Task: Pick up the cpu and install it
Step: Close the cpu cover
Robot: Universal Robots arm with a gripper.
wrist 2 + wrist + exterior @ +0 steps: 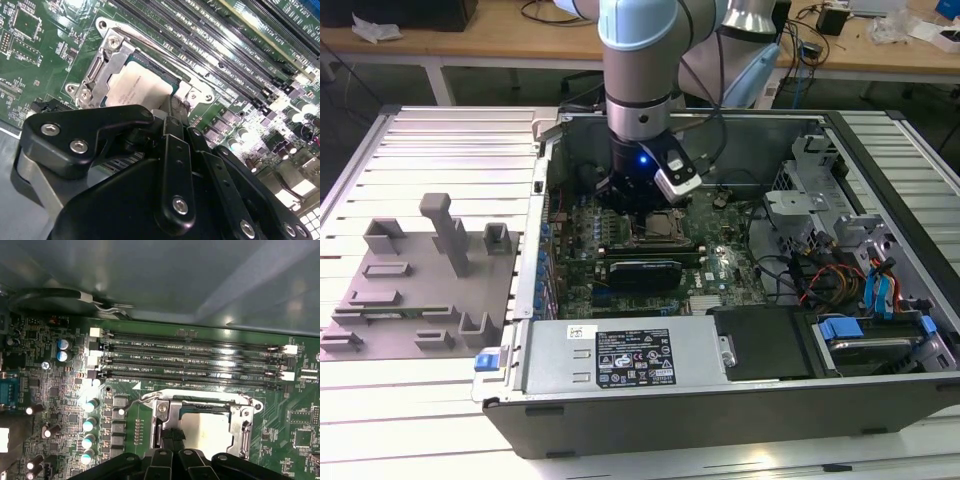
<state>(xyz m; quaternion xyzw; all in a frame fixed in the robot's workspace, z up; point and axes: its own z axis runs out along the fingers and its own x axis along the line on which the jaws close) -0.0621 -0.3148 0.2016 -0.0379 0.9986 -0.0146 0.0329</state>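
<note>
Reaching straight down into the open computer case (740, 400), my arm (638, 100) stands upright over the cpu (140, 87) lying in its socket (106, 67), jaws pinched together on nothing.

Not much here you can really read, tbh. The biggest bit of print is the black-and-white sticker (633, 358) on the power supply cover (550, 360), well away from the gripper (645, 205) at the case's open edge. There's a small white sticker (582, 332) beside it, and the text on both is too tiny to make out. In the first wrist view, little white board lettering (142, 344) runs along the memory slots (200, 347) just beyond the gripper. They're slot labels, too fine for me to quote.
</note>
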